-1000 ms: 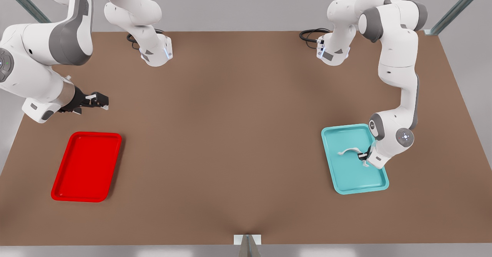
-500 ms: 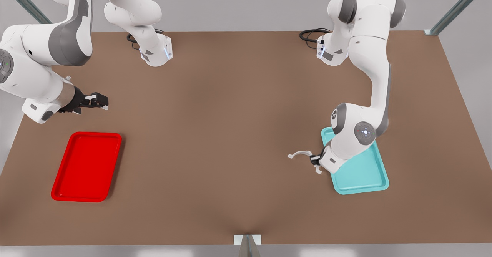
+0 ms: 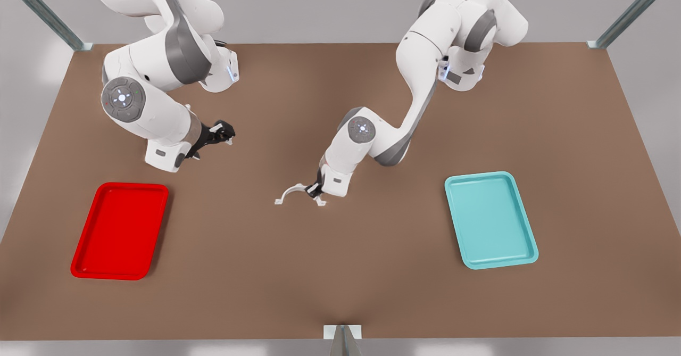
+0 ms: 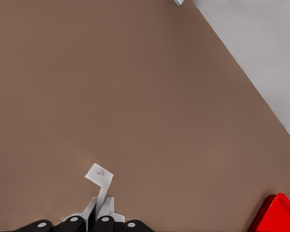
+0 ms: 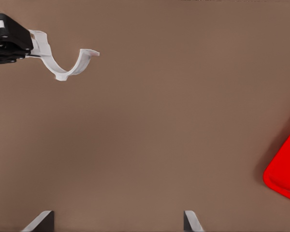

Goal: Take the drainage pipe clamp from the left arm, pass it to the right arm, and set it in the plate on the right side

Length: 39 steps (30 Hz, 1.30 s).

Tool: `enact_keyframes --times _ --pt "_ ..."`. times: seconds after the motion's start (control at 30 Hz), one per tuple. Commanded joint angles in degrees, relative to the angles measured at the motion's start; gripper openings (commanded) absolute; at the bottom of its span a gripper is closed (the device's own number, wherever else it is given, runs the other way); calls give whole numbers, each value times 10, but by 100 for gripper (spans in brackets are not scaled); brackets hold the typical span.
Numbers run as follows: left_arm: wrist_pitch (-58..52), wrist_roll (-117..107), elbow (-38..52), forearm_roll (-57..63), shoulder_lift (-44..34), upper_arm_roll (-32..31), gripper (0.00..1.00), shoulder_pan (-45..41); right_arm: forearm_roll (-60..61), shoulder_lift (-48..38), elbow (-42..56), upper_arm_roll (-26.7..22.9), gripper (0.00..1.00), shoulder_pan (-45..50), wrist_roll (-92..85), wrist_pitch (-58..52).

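From the front view I pick the red plate [image 3: 119, 231] as my landmark. It lies flat on the brown table [image 3: 340, 271] at the front view's left, well apart from the teal tray [image 3: 490, 220] at the front view's right. My left gripper [image 3: 315, 190] hangs over the table's middle, between the two trays. Its fingers are closed on one end of the drainage pipe clamp [image 3: 291, 192], whose free foot tab points toward the plate. My right gripper [image 3: 223, 132] hovers near the plate's far corner, on the tray side. From here I cannot tell how wide its fingers stand. In the left wrist view my fingers [image 4: 102, 222] are pinched tight on the white clamp [image 4: 100, 180] — the plate's corner [image 4: 276, 216] shows well off from it. In the right wrist view my own two fingertips [image 5: 192, 221] stand wide apart with nothing between them. The left gripper [image 5: 12, 41] holds the clamp [image 5: 63, 63] farther off — its arch hangs downward, far from the plate's rim [image 5: 284, 175].
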Motion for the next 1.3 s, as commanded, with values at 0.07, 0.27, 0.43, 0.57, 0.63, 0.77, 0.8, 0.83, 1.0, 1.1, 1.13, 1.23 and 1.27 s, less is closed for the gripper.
enact_keyframes --times 0.07,0.27,0.43,0.57,0.63,0.77,0.8,0.83,1.0,1.1,1.13,1.23,1.27 --pt "63 -573 4 -2 0 -15 21 -4 -23 51 -2 5 100 12 129 96" --pt "63 -572 4 -2 0 -18 21 -8 -51 93 1 5 100 11 413 104" --pt "63 -558 3 -2 9 -31 21 -12 -51 161 51 6 100 55 594 131" --pt "61 -557 3 -2 13 -42 21 -11 -52 176 50 5 100 64 631 170" --pt "61 -557 3 -2 14 -42 21 -11 -51 176 47 5 100 60 629 170" --pt "61 -557 3 -2 14 -43 21 -10 -51 184 33 5 100 71 622 171" --pt "61 -557 3 -2 14 -43 21 -10 -51 186 32 5 100 76 619 170" --pt "61 -557 3 -2 14 -43 21 -10 -51 187 31 5 100 77 619 170" --pt "59 -557 3 -2 13 -43 21 -10 -51 189 25 5 100 81 620 171" --pt "59 -557 3 -2 13 -44 21 -11 -51 192 25 5 63 85 620 171" --pt "59 -557 3 -2 13 -44 21 -11 -51 192 24 5 54 87 620 176" --pt "59 -557 3 -2 13 -43 21 -11 -51 193 24 5 27 88 621 177" --pt "59 -557 3 -2 13 -44 21 -11 -51 194 24 5 21 89 621 177"
